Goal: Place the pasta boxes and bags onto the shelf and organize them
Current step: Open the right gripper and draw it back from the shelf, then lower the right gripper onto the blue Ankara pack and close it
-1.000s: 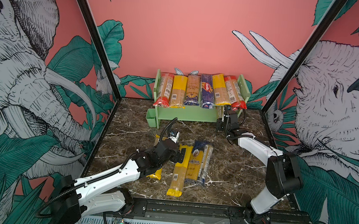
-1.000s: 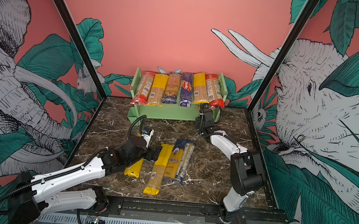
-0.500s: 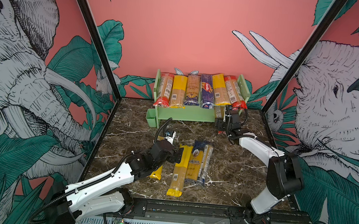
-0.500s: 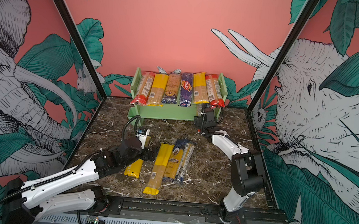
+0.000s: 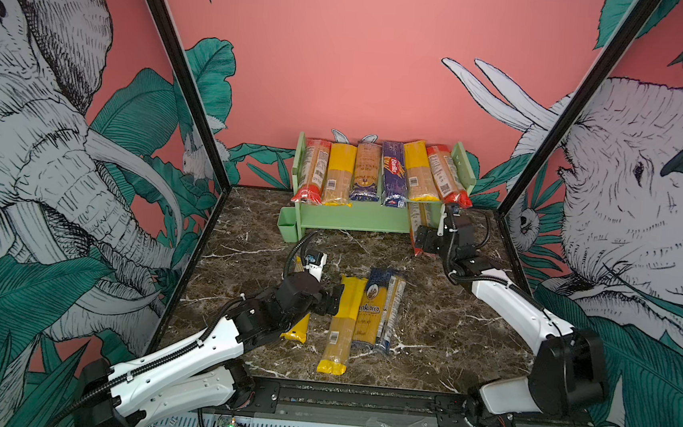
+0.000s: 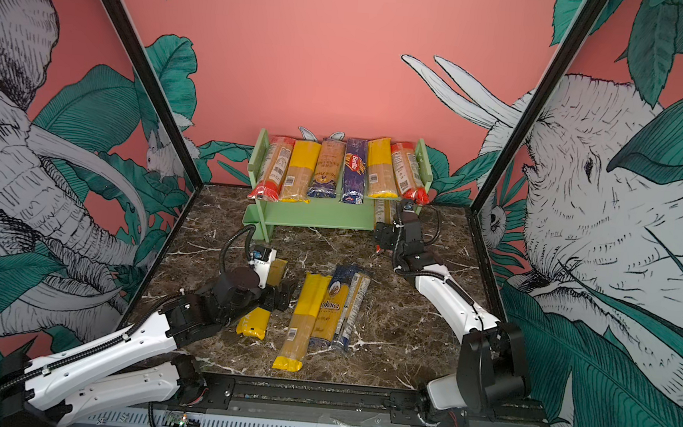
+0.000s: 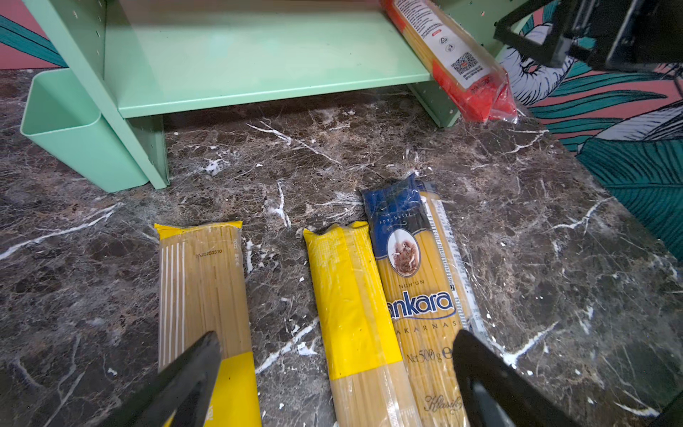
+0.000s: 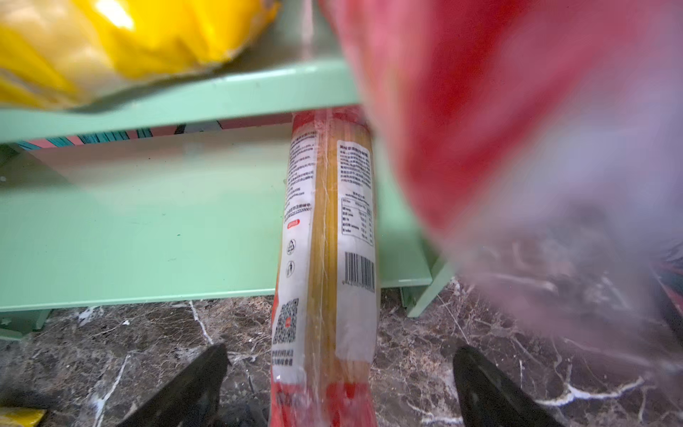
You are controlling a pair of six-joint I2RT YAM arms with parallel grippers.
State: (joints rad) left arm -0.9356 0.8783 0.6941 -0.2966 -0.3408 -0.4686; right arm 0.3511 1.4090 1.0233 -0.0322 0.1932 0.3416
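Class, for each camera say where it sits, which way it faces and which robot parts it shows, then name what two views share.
Top views: high at the front, looking down and back at the shelf; left arm and right arm show.
Left wrist: low over the marble, facing the shelf across loose packets; left end effector open.
Right wrist: close at the lower tier, facing the red-ended packet; right end effector open.
Shared: both wrist views show that packet and the shelf.
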